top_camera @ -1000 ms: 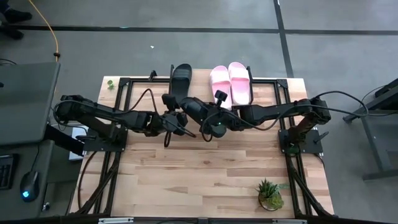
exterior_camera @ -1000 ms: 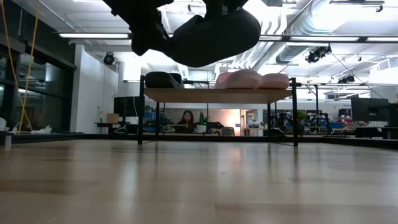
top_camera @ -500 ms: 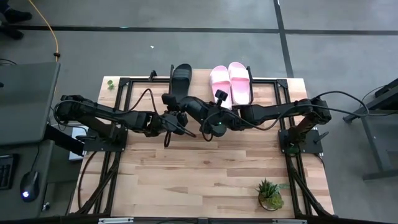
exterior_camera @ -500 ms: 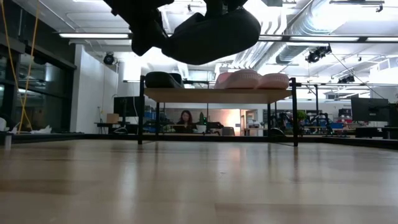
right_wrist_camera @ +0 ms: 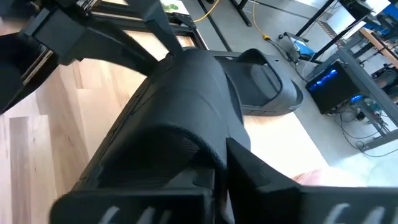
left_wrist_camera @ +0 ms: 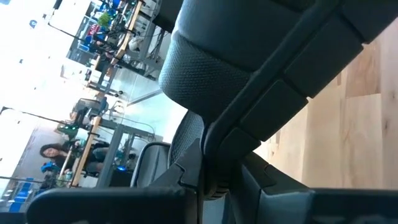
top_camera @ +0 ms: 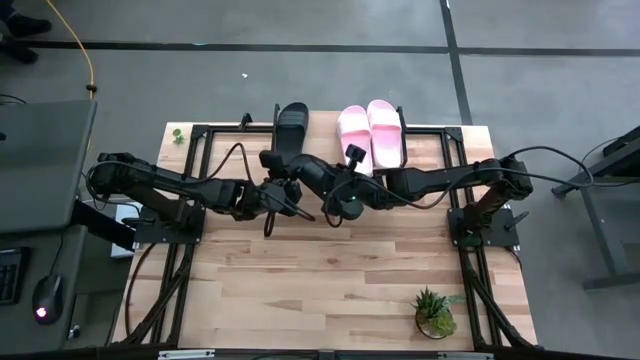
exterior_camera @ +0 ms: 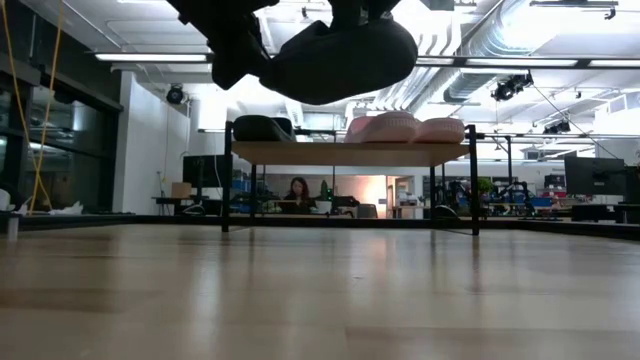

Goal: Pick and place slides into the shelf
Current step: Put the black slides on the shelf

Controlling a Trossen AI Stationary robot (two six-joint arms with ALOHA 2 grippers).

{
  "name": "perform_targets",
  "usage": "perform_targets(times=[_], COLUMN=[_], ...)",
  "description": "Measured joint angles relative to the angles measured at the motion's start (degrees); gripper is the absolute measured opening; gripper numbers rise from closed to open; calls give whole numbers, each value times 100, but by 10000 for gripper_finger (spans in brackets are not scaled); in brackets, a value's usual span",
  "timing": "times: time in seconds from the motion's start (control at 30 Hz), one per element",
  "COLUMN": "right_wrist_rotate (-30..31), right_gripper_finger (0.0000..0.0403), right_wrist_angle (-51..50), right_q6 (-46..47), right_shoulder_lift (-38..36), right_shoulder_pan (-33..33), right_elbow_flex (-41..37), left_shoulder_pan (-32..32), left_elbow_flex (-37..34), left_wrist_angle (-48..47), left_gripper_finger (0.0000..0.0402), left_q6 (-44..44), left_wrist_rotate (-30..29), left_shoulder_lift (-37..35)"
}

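Both hands meet above the middle of the surface (top_camera: 330, 280), sharing one black slide (exterior_camera: 335, 62) held in the air. From above, the left hand (top_camera: 283, 193) reaches in from the left and the right hand (top_camera: 335, 200) from the right, their dark jointed arms nearly touching over the pale wooden planks. The left hand's fingers (left_wrist_camera: 261, 106) are pinched narrow on the end of the slide's sole, the textured, finely dimpled strap beyond them seen close in its wrist view. The right hand is clamped narrow on the same slide, whose smooth, rounded, matte black body (right_wrist_camera: 180, 106) fills its wrist view. From the low view the slide hangs as a dark oval bulge well above the surface, clear of the wood.

Behind it stands the shelf (exterior_camera: 350, 152), a thin light wooden board on slim black metal legs. On its top lie a second black slide (top_camera: 291, 124) toward the left end and two light pink slides (top_camera: 371, 134) side by side, touching, toward the right; in the low view these show as soft, puffy humps on the board. A small green potted plant (top_camera: 434, 312) sits near the surface's front right corner, well apart from the arms. Beyond the shelf, a person (exterior_camera: 299, 192) sits in the room behind.
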Motion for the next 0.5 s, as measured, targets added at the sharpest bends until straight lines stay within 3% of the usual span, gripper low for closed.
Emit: perform_targets(times=[0.37, 0.5], right_wrist_rotate=[-258, -207], right_gripper_finger=[170, 211], right_wrist_angle=[-101, -328], right_q6=[85, -38], right_shoulder_lift=[0, -86], right_shoulder_pan=[17, 114], right_elbow_flex=[0, 0], left_shoulder_pan=[0, 7], left_elbow_flex=[0, 0], left_wrist_angle=[-11, -15], left_gripper_finger=[34, 34], left_q6=[171, 408], left_wrist_rotate=[-259, -303], left_shoulder_lift=[-4, -7])
